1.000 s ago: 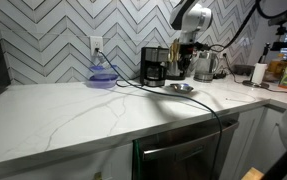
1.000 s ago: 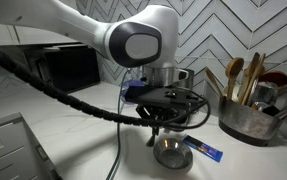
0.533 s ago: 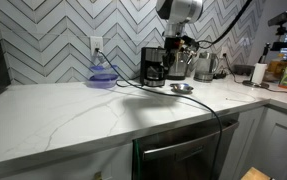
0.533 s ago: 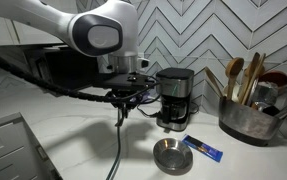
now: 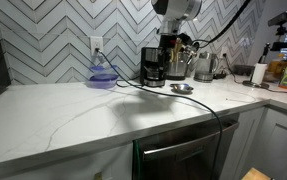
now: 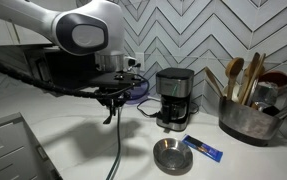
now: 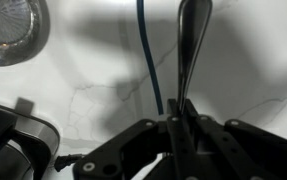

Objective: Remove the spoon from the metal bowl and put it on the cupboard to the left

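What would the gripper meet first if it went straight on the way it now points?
It points down. The gripper, shut on the spoon, would likely press the spoon's tip onto bare white countertop first. The metal bowl lies off to the side, clear of that line.

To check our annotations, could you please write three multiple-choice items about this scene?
1. Where is the spoon? A on a stove; B held by the end effector; C in a drawer.
2. The packet beside the metal bowl is: A blue; B red; C yellow.
3. The metal bowl is: A full of water; B overturned; C empty.
Answers: 1 B, it hangs clamped there; 2 A, its wrapper is blue; 3 C, nothing lies inside.
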You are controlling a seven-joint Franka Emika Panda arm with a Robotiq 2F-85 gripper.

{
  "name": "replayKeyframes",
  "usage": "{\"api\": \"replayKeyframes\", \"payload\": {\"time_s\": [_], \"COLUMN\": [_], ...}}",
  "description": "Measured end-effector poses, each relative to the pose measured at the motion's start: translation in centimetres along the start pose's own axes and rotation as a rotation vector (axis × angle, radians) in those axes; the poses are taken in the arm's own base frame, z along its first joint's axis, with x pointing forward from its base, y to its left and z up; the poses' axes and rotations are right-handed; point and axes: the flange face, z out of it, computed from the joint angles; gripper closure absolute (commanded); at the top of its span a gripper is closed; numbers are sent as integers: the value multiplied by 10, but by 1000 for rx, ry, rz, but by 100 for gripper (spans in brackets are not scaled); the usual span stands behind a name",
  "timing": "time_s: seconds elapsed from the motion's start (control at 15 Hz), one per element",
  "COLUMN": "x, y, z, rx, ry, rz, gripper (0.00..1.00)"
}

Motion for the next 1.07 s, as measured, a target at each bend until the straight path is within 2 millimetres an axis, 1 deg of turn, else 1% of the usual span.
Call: {"api": "replayKeyframes", "payload": {"time_s": [0.13, 0.2, 0.33, 0.47, 0.53, 0.67, 0.8, 0.93, 1.07], "x": [0, 0, 0, 8, 16, 38, 62, 82, 101], "y": [0, 0, 0, -6, -13, -36, -65, -94, -117], "z": [0, 0, 0, -1, -1, -1, 0, 3, 8], "rx": [0, 0, 0, -3, -6, -9, -9, -10, -23], "ry": [0, 0, 0, 0, -2, -4, -3, -1, 17], "rz": [0, 0, -1, -19, -41, -99, -169, -234, -288], "gripper": [93, 98, 98, 98, 98, 98, 98, 98, 98]}}
